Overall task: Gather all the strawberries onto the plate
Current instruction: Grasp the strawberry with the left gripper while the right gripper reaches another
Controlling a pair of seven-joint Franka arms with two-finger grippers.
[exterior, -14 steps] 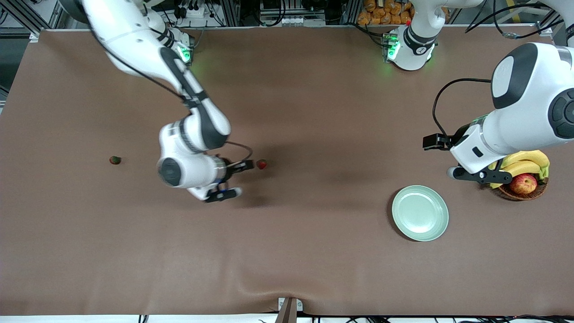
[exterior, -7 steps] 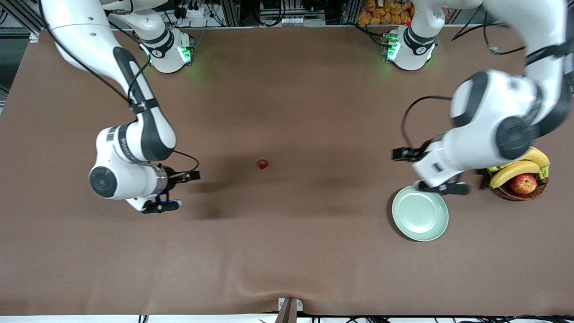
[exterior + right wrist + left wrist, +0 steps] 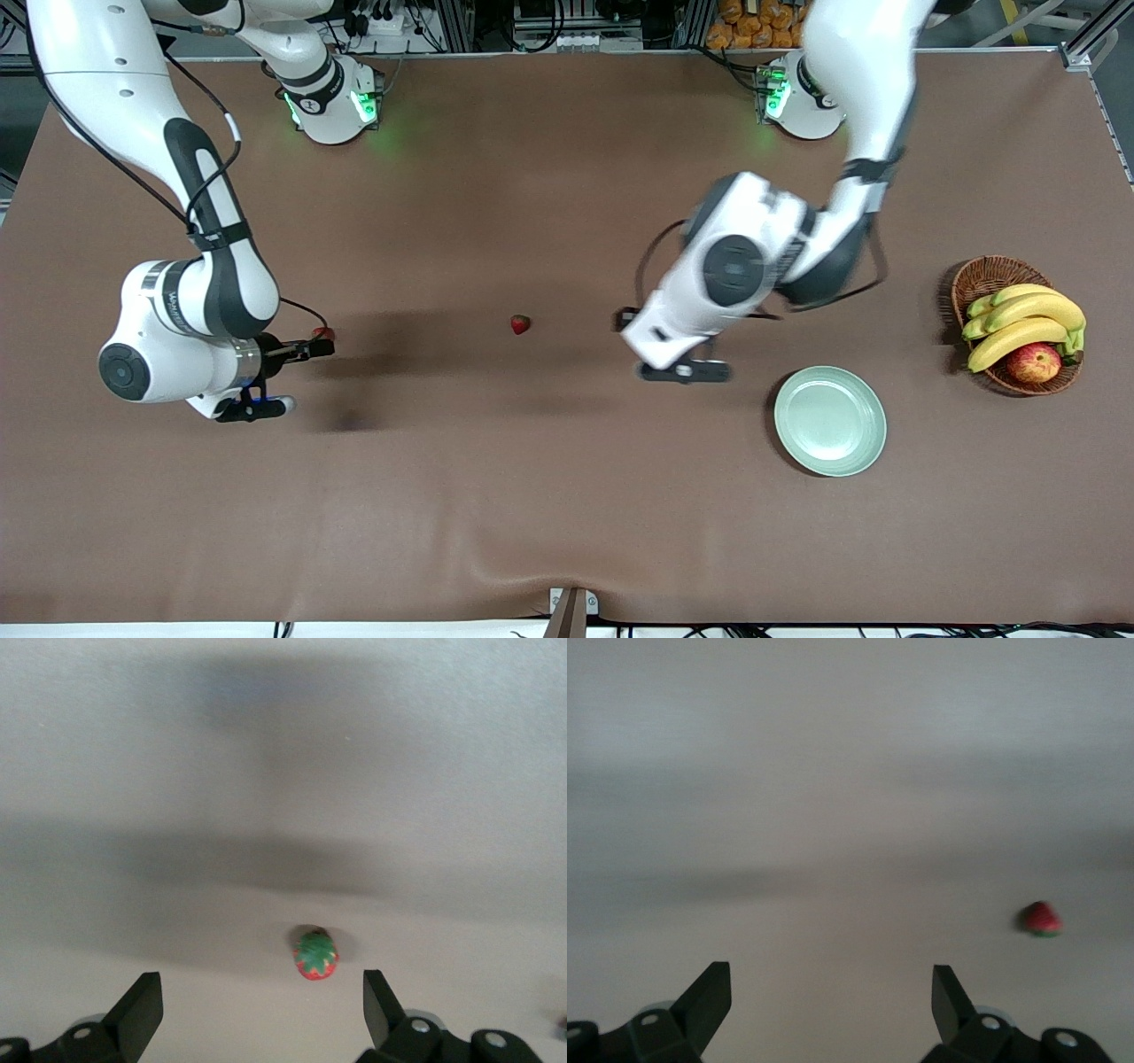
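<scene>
right gripper (image 3: 282,377) jaws wide, empty, above strawberry (image 3: 315,956) to straddle it | left gripper (image 3: 666,346) wide, empty, over table (image 3: 549,496) between mid-table strawberry (image 3: 520,324) and plate (image 3: 830,421) | plate bare, near basket (image 3: 983,275) | third berry partly hidden by right finger

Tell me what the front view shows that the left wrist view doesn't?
Only the front view: the plate, the fruit basket, the open right tool over the table toward the right arm's end, and a second strawberry there. Only the left wrist view: nothing extra. Both: the open left tool over the table, and the middle strawberry lying on it.
</scene>
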